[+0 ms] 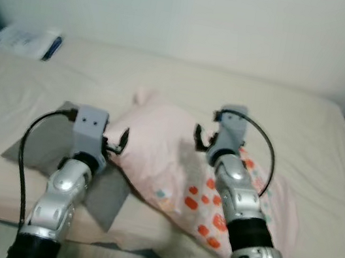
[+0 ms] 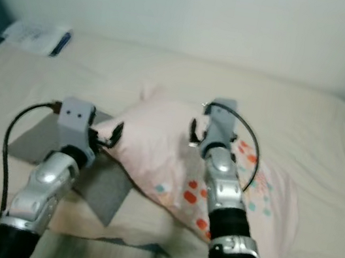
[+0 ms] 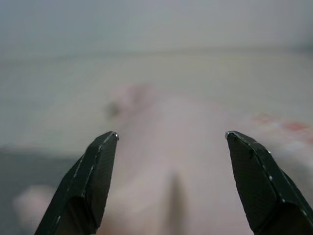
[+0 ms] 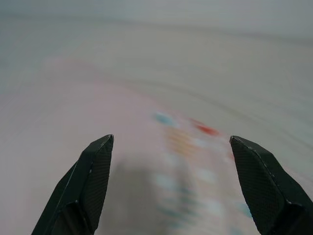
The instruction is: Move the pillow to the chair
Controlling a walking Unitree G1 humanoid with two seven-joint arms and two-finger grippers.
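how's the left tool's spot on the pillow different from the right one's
The left tool sits at the pink pillow's left edge, over plain fabric beside the grey cloth. The right tool is above the pillow's middle, near the orange-dotted part. Both are open, aimed at the pillow, neither gripping it.

- The bed (image 1: 329, 142) spreads across in front of me, left to right, with the wall (image 1: 198, 14) behind its far edge.
- The pillow (image 1: 162, 154) lies on the bed near the middle, running from the centre toward the near right.
- A flat cloth (image 1: 110, 201) lies on the bed to the left of the pillow, its right part tucked under the pillow's near left edge.
- A small packet (image 1: 29, 42) sits on the bed at the far left corner, well apart from the pillow.
- My left gripper (image 1: 117, 141) hangs at the pillow's left edge, over the cloth.
- My right gripper (image 1: 202, 139) hangs over the pillow's middle, right of my left one.
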